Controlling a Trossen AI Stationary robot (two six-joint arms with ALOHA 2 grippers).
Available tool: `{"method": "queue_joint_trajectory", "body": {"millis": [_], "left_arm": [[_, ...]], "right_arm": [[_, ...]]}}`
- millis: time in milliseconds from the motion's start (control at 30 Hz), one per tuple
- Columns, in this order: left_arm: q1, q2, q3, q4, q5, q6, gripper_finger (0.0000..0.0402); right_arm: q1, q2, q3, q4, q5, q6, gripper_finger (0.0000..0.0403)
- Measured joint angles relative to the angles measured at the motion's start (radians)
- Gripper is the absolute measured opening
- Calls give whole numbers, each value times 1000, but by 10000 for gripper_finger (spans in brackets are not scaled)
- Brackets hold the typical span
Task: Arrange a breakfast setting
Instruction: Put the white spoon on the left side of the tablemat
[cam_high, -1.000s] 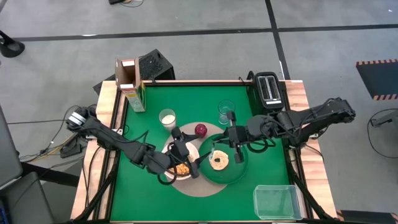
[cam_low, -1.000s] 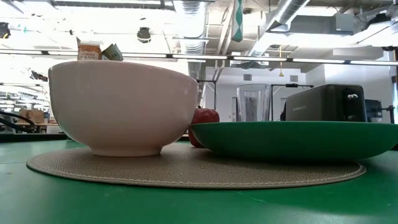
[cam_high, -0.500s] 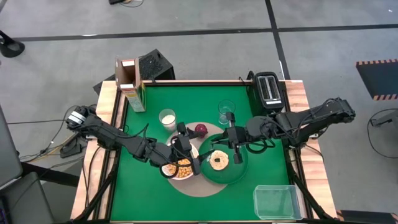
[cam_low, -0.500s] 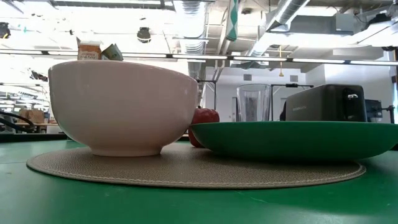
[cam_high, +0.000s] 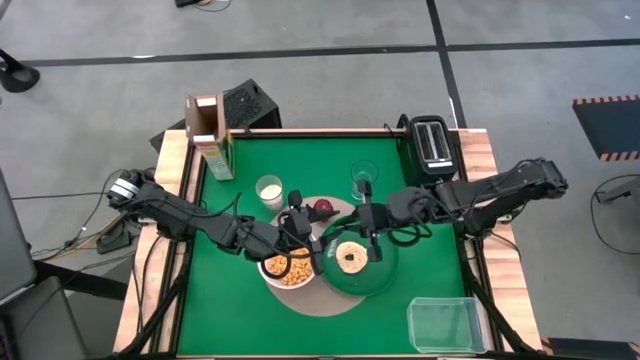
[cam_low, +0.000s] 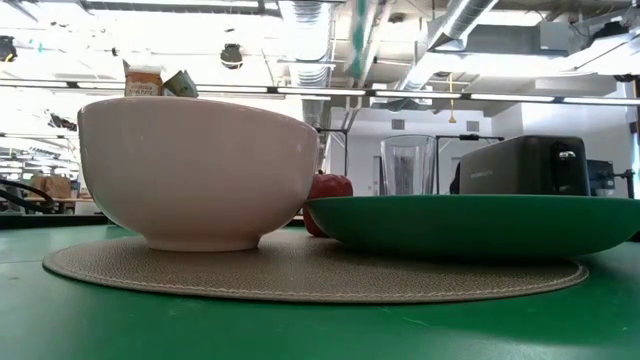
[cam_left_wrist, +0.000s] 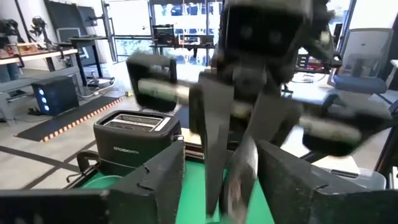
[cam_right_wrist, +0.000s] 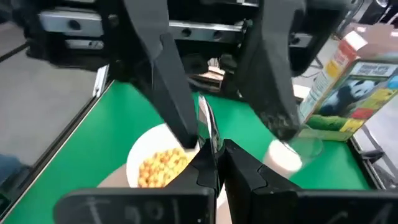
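Above the round tan mat (cam_high: 330, 290): 2 grippers facing each other. Right gripper (cam_right_wrist: 214, 163) — fingers clamped on silver spoon (cam_right_wrist: 206, 124), over rim of dark-green plate (cam_high: 385, 275) bearing round toasted bread (cam_high: 351, 257). Left gripper (cam_high: 308, 232) — fingers spread apart, beside the spoon, above white bowl (cam_high: 287, 270) of cereal. Red apple (cam_high: 324, 208), clear glass (cam_high: 362, 176), clear glass of milk behind.

Grey tiled floor (cam_high: 520, 90) with dark seams, hazard-striped mat (cam_high: 608, 126), white ceiling ducts (cam_low: 470, 20) overhead.
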Motion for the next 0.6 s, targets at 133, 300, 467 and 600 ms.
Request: {"method": "queue_joint_trajectory", "body": {"millis": [133, 300, 467, 600], "left_arm": [[0, 0, 0, -18, -1, 2, 170], [0, 0, 0, -36, -8, -3, 170], [0, 0, 0, -58, -27, -3, 169], [0, 0, 0, -59, -30, -5, 169]], "right_arm": [[-7, 21, -4, 2, -2, -13, 36], [-7, 19, -1, 30, -1, -21, 36], [-7, 18, -2, 28, -2, -21, 37], [-7, 18, -2, 31, -2, -20, 37]]}}
